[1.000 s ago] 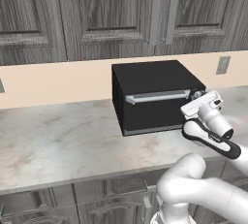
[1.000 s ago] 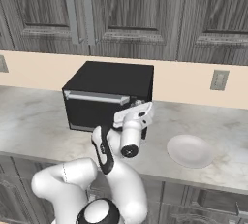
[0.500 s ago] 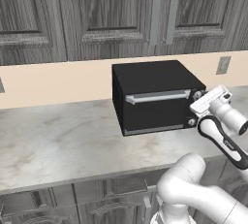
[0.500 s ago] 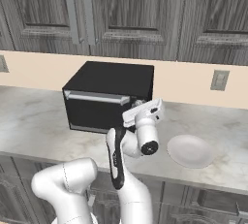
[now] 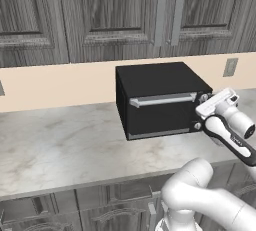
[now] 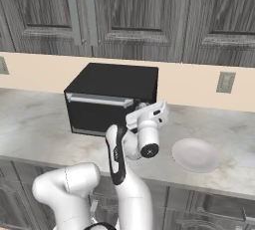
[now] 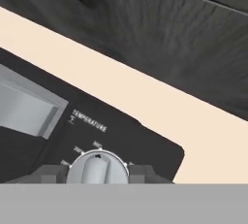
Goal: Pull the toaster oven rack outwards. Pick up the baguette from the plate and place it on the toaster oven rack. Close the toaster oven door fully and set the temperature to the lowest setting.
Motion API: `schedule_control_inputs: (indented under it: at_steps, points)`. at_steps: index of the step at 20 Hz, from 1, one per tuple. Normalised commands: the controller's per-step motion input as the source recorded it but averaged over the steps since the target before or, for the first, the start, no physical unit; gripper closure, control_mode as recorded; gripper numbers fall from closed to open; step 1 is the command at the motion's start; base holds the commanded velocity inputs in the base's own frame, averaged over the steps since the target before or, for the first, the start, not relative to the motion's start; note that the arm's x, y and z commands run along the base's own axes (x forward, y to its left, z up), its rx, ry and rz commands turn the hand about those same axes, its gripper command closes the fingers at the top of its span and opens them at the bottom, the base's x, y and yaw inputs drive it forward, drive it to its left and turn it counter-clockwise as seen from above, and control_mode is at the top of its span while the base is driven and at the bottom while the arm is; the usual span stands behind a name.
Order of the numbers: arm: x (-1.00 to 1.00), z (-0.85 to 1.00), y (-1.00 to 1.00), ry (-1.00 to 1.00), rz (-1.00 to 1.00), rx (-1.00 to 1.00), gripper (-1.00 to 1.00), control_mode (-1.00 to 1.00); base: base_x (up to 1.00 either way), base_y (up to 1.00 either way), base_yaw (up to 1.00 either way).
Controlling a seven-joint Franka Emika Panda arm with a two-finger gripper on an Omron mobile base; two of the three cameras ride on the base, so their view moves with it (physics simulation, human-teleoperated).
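The black toaster oven point(image 5: 155, 81) point(image 6: 114, 82) stands on the counter by the back wall. Its door point(image 5: 160, 114) is up and closed, with the silver bar handle point(image 5: 162, 99) along the top edge. My gripper point(image 5: 205, 102) point(image 6: 141, 108) is at the oven's right front, at the top knob. In the hand view the silver temperature knob point(image 7: 97, 168) sits between my two fingertips point(image 7: 52, 173), which touch its sides. The gripper point(image 7: 97, 175) is shut on it. The round pale plate point(image 6: 195, 155) lies bare to the right of the oven. The rack and baguette are hidden.
Dark wood wall cabinets point(image 6: 129, 15) hang above the oven, over a beige backsplash with an outlet point(image 6: 225, 82). The marble counter point(image 5: 60, 140) stretches wide to the oven's left. A lower knob point(image 5: 197, 125) shows under my hand.
Over the last second my hand has slid a little right along the oven's front to the top knob, and the forearm has swung outward. The oven and plate have not moved.
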Motion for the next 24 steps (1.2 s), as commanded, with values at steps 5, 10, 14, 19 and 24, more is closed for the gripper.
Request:
schedule_control_inputs:
  at_steps: [5,10,14,19,24]
  points:
    - [0.01,0.35,-0.64,0.11,0.11,-0.36,1.00,-1.00,0.00,0.00,0.00]
    - [0.09,0.12,-0.47,0.12,0.28,-0.42,1.00,-1.00,0.00,0.00,0.00]
    - [-0.01,0.00,-0.09,0.03,0.16,-0.12,1.00,-1.00,0.00,0.00,0.00]
    - [0.00,0.00,0.00,0.00,0.00,0.00,1.00,-1.00,0.00,0.00,0.00]
    - [0.05,0.00,0.00,0.06,0.03,0.00,1.00,-1.00,0.00,0.00,0.00]
